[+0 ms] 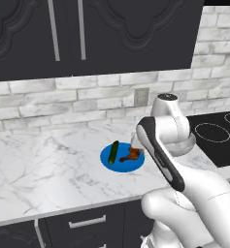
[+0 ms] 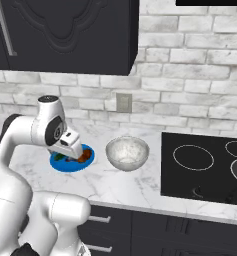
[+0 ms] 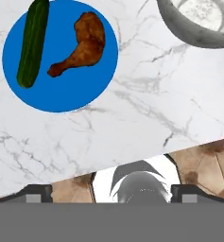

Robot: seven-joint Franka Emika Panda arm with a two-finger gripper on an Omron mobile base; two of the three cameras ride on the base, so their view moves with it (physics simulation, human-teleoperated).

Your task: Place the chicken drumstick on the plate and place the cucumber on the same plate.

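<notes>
The blue plate (image 3: 61, 92) lies on the marble counter with both foods on it. The dark green cucumber (image 3: 33, 42) rests along its left side, and the reddish-brown chicken drumstick (image 3: 82, 45) lies beside it, apart from it. In the left base view the cucumber (image 1: 114, 152) and drumstick (image 1: 131, 155) sit on the plate (image 1: 123, 164) just left of my forearm. My gripper (image 3: 112, 193) hovers above the counter's front edge, off to the side of the plate. It is open, with its fingertips (image 3: 35, 191) far apart and nothing between them.
A grey-white marbled bowl (image 2: 127, 152) stands right of the plate (image 2: 65, 165), its rim (image 3: 198, 35) at the top of the hand view. A black cooktop (image 2: 205, 165) lies further right. Dark cabinets hang overhead, and a brick wall stands behind.
</notes>
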